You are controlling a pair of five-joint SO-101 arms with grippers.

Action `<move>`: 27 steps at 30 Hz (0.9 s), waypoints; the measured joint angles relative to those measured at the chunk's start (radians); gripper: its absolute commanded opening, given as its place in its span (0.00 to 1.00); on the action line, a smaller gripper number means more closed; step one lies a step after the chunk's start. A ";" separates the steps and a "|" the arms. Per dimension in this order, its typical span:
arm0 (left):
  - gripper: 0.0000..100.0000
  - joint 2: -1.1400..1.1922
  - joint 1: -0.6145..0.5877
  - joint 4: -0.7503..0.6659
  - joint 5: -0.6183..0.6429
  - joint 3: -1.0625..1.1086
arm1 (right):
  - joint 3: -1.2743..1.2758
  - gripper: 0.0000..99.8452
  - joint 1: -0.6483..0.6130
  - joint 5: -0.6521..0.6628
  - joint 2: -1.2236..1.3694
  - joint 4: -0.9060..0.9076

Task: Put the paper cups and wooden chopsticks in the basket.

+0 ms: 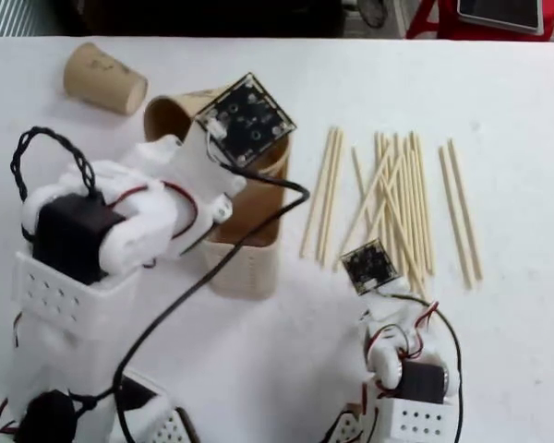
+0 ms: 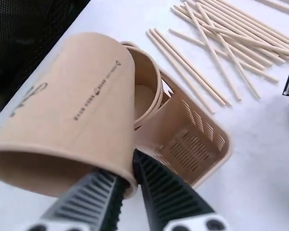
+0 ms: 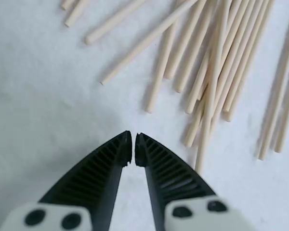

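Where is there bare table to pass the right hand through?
Free: the far strip from the lying cup to beyond the chopsticks; the table right of them; the patch between basket and right hand. Crowded: the chopstick fan, and the basket under the left hand and its held cup.

The high view looks down over the table (image 1: 499,92), while both close-in wrist views share its chopsticks (image 1: 397,203).

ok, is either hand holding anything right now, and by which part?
Left hand pinches a paper cup by the wall at its open rim. Right hand is shut on nothing, next to the loose chopsticks.
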 measured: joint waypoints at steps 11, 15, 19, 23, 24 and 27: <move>0.12 0.000 -0.002 -0.015 0.002 0.028 | 0.000 0.03 0.000 0.000 0.000 0.000; 0.12 0.000 0.000 -0.057 0.002 -0.017 | 0.000 0.03 0.000 0.000 0.000 0.000; 0.12 0.000 0.000 -0.120 0.002 -0.031 | 0.000 0.03 0.000 0.000 0.000 0.000; 0.12 0.000 0.000 -0.180 0.002 -0.031 | 0.000 0.03 0.000 0.000 0.000 0.000; 0.12 0.000 0.000 -0.199 0.002 -0.031 | 0.000 0.03 0.000 0.000 0.000 0.000; 0.12 0.005 0.000 -0.230 0.002 -0.031 | 0.000 0.03 0.000 0.000 0.000 0.000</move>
